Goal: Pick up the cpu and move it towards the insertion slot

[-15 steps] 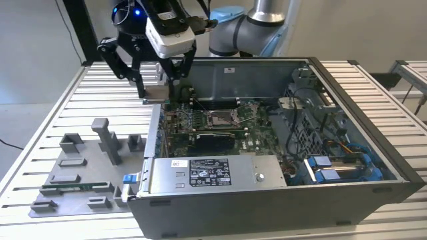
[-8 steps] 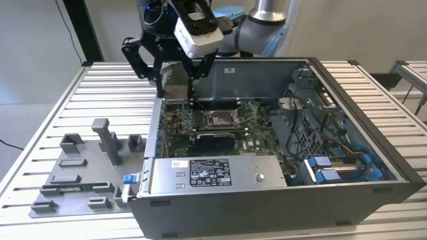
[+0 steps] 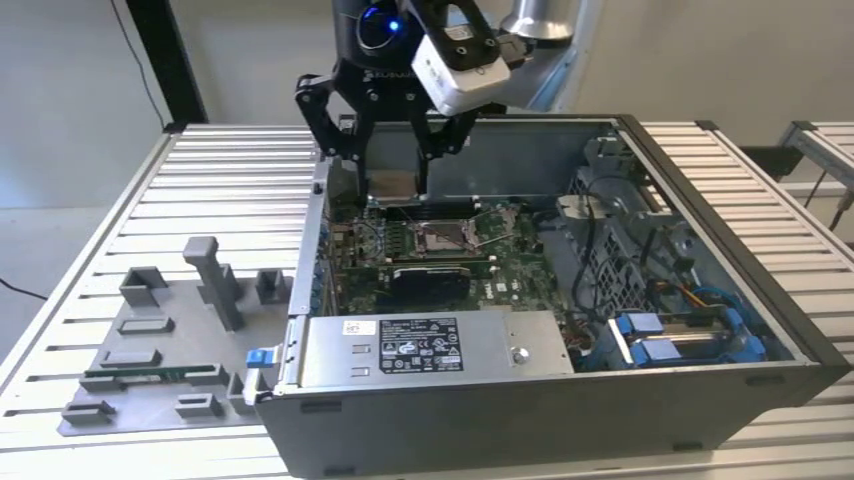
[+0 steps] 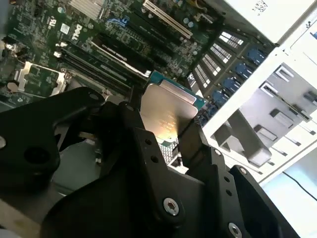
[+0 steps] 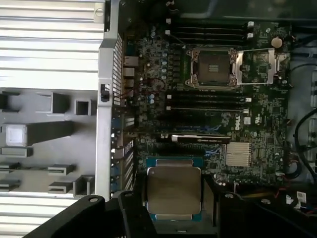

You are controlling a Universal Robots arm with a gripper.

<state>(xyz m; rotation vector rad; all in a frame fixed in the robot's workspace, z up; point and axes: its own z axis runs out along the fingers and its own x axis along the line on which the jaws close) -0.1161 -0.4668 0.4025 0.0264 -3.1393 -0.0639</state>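
The black, angular metal gripper [image 3: 396, 170] hangs over the rear of the open grey steel computer case [image 3: 747, 235], its two linked fingers [image 3: 318, 125] clamped on the cpu [image 3: 391, 184], a small flat square chip with a dull silvery-tan metal lid. In both wrist views the cpu [image 5: 173, 192] shows a smooth brushed top with rounded corners, seated on a thin teal-green substrate edge [image 4: 174, 83], and it is held in the air above the board, clear of any surface.

The insertion slot [image 3: 442, 238] is one square socket with a shiny metal frame and a dull grey-beige pin field, set in the green circuit board [image 3: 514, 285]. In the first wrist view the socket [image 5: 212, 67] lies open, its hinged metal load plate [image 5: 260, 67] folded out beside it. The cpu is near the socket but not over it; black connector rows [image 5: 208, 101] lie between them on the board.

In the exterior view, a silver box-shaped power supply [image 3: 434, 348] with a white label sits at the case's near edge, and blue plastic drive clips [image 3: 667, 335] sit toward the exterior view's right. On the exterior view's left, on the ribbed aluminium table [image 3: 174, 200], lies a grey plastic tray [image 3: 154, 345] with upright posts and recesses; one long thin green memory stick [image 3: 154, 376] rests in it.
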